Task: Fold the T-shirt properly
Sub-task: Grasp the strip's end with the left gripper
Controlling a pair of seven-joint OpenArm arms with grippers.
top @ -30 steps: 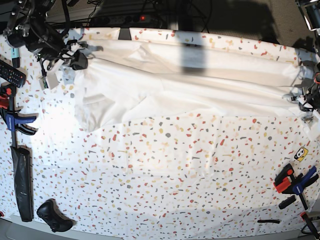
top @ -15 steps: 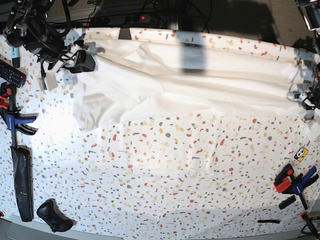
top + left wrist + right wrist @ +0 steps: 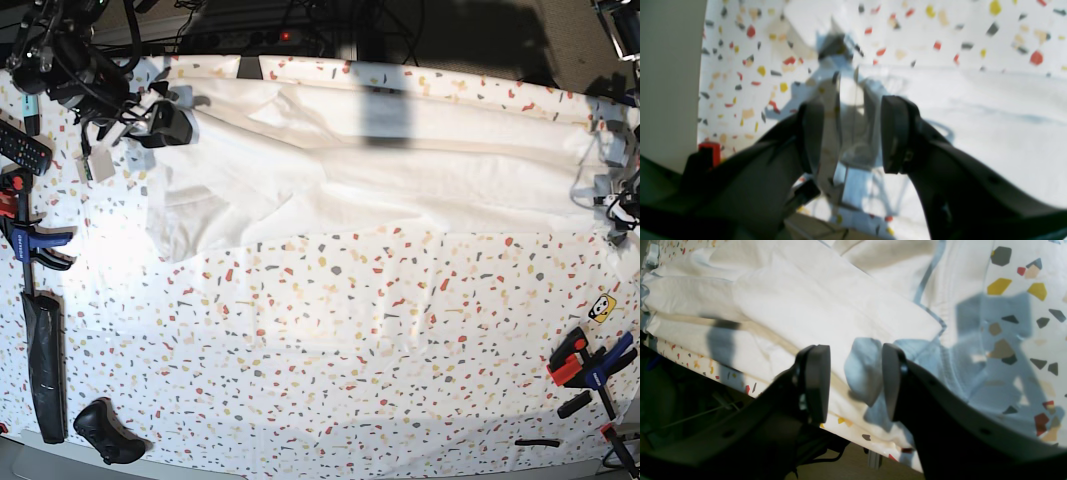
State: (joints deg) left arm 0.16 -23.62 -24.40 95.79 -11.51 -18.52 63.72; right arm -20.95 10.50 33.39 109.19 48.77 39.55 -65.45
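Cloth fills my right wrist view: the T-shirt [image 3: 813, 300] lies in stacked folds, and a small fold sits between the parted fingers of my right gripper [image 3: 855, 380], which pinch nothing. Only the base view shows the whole shirt [image 3: 380, 160] as a long band across the far side of the speckled table [image 3: 350, 350], with clamps [image 3: 590, 365] at the edges. My left gripper [image 3: 850, 133] stands spread too, blurred, the shirt's white edge [image 3: 990, 116] beside it. No containers show anywhere.
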